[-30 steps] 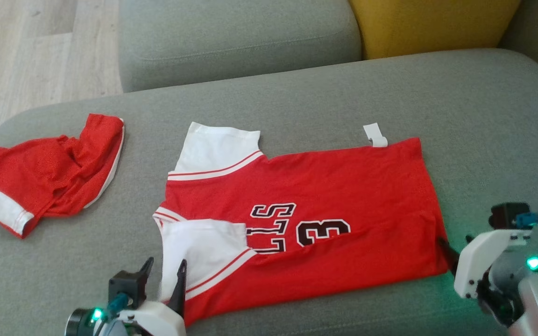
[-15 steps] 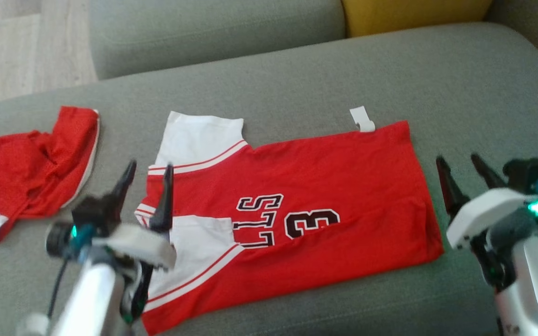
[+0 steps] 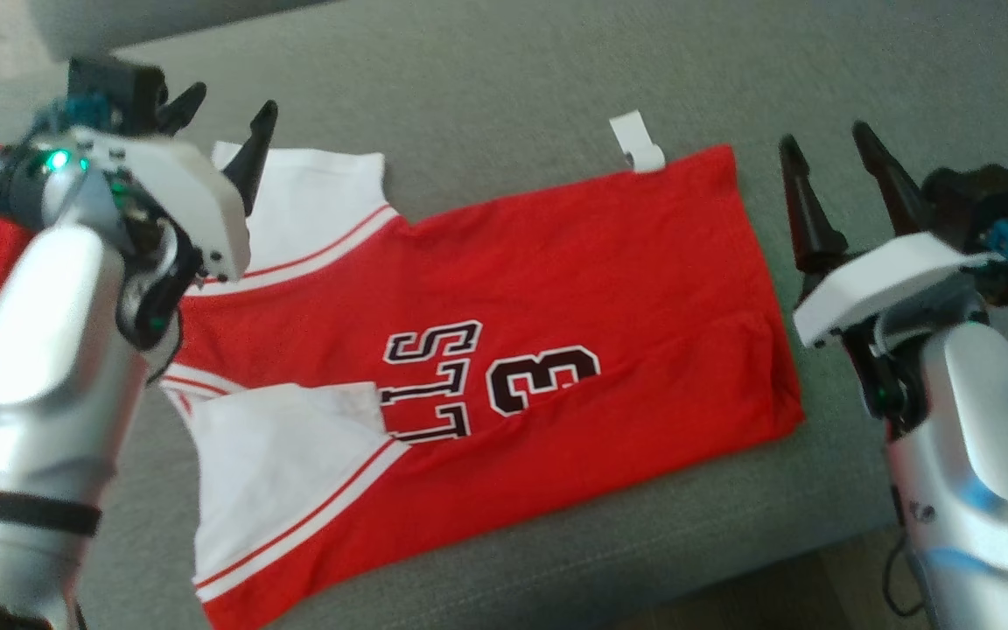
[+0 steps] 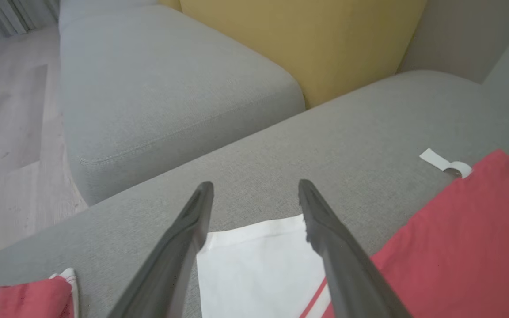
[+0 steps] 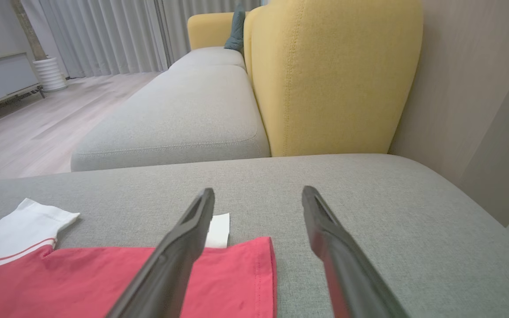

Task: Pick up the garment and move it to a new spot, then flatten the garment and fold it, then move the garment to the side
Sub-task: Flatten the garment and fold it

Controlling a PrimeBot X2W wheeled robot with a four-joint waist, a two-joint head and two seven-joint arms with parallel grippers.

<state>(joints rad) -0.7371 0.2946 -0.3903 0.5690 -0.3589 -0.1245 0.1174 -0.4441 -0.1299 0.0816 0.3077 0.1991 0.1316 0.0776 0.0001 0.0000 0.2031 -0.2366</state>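
On the sofa (image 3: 504, 61) the shirt (image 3: 574, 280) lies partly folded; left tool (image 3: 233, 98) and right tool (image 3: 822, 136) have risen from its near edge, spread and empty, toward the far corners, likely for another fold.

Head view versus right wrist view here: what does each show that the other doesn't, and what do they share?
Head view, not the right wrist view: the left gripper, open by the far white sleeve, and the black number. Right wrist view, not the head view: the curtains, a cabinet and a teal cushion. Both: the red jersey, its white tag, the grey sofa and the open right gripper.
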